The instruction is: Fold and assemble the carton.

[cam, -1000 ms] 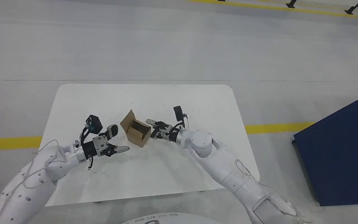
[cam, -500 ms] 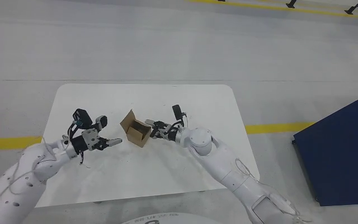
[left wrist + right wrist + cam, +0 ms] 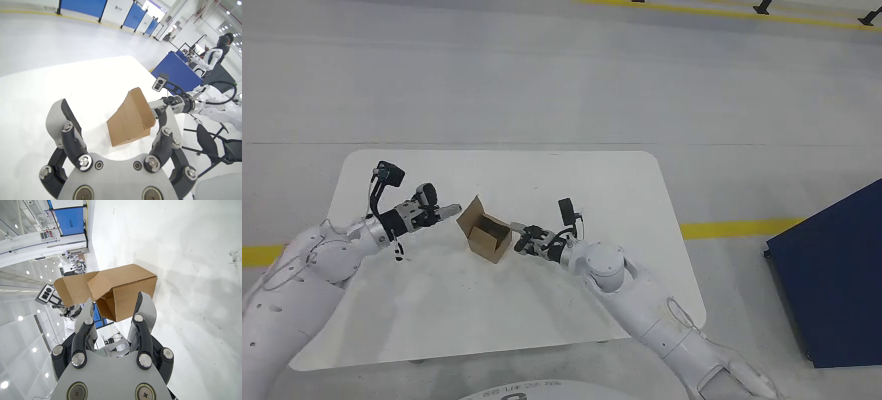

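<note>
**Carton between two spread grippers**

The carton (image 3: 485,230) sits near the middle of the counter (image 3: 572,180), one flap raised; the left gripper (image 3: 445,212) hangs just beside it, jaws wide, holding nothing; the right gripper (image 3: 525,240) is spread astride its open end, gripping nothing.

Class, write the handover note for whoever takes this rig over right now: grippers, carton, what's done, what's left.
Left gripper: open and empty, close beside the carton, near its raised flap.
Right gripper: open at the carton's open end, fingers either side of its rim, not clamped.
Carton: standing upright, mid-table.
Done: body opened into a box shape.
Left: fold in and close the end flaps.
</note>
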